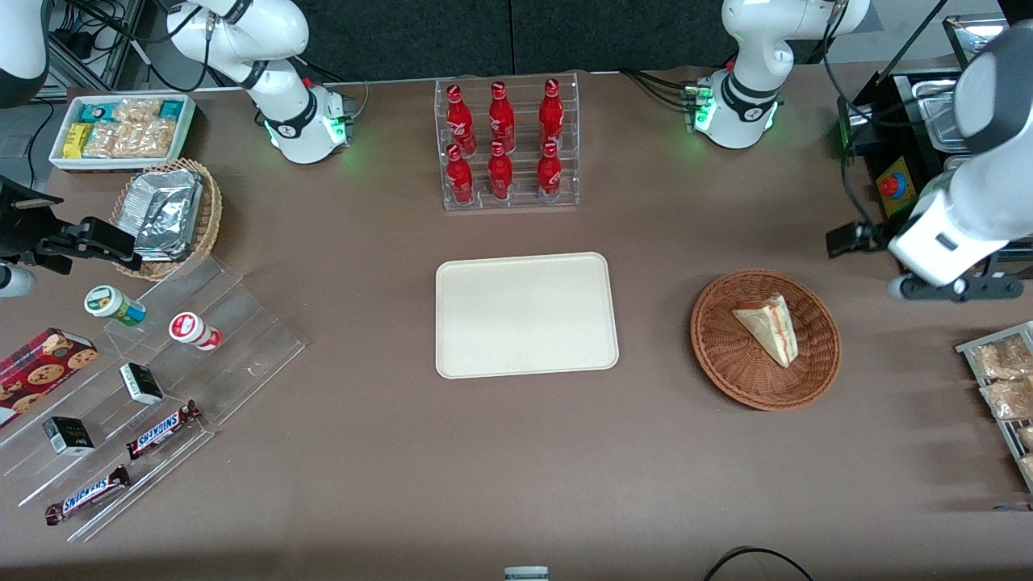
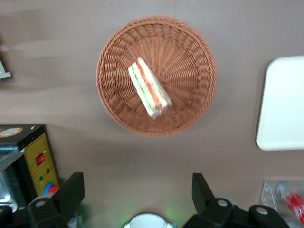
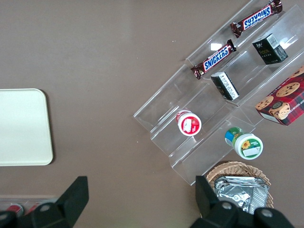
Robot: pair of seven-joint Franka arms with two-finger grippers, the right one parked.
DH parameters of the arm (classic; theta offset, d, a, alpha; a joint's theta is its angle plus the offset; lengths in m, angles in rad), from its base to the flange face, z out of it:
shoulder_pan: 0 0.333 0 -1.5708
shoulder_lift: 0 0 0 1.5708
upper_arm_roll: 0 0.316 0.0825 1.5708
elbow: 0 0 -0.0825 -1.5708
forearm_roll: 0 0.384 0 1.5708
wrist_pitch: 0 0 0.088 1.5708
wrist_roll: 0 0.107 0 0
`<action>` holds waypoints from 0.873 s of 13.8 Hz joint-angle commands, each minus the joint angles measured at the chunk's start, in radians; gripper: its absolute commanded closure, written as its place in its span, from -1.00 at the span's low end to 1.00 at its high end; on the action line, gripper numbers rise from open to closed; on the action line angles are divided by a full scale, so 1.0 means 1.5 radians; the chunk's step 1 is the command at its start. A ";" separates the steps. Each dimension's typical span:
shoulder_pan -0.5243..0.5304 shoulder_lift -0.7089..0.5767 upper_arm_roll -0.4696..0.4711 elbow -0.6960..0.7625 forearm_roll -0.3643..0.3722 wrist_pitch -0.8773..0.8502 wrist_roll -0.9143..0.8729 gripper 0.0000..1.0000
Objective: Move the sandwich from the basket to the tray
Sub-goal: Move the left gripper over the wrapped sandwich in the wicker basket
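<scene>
Resting in its basket, untouched.
We see the sandwich (image 1: 768, 327) in the basket (image 1: 726, 355), at 3 o'clock from the tray (image 1: 526, 315) on the tabletop (image 1: 516, 452); our gripper (image 2: 137, 190) hovers above, fingers apart, holding nothing.

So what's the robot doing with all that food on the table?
It's about to move a sandwich. The sandwich is lying in the round brown basket, and nothing has touched it yet. The working arm's pincer hangs open in the air above the table beside the basket, holding nothing. The cream tray where the sandwich should go sits bare in the middle of the table, beside the basket and in front of a rack of red bottles.
</scene>
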 commanded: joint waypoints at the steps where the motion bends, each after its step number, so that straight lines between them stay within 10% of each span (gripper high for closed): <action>1: -0.002 -0.012 0.001 -0.095 0.010 0.102 -0.081 -1.00; 12: -0.010 0.000 0.001 -0.389 0.009 0.482 -0.363 -1.00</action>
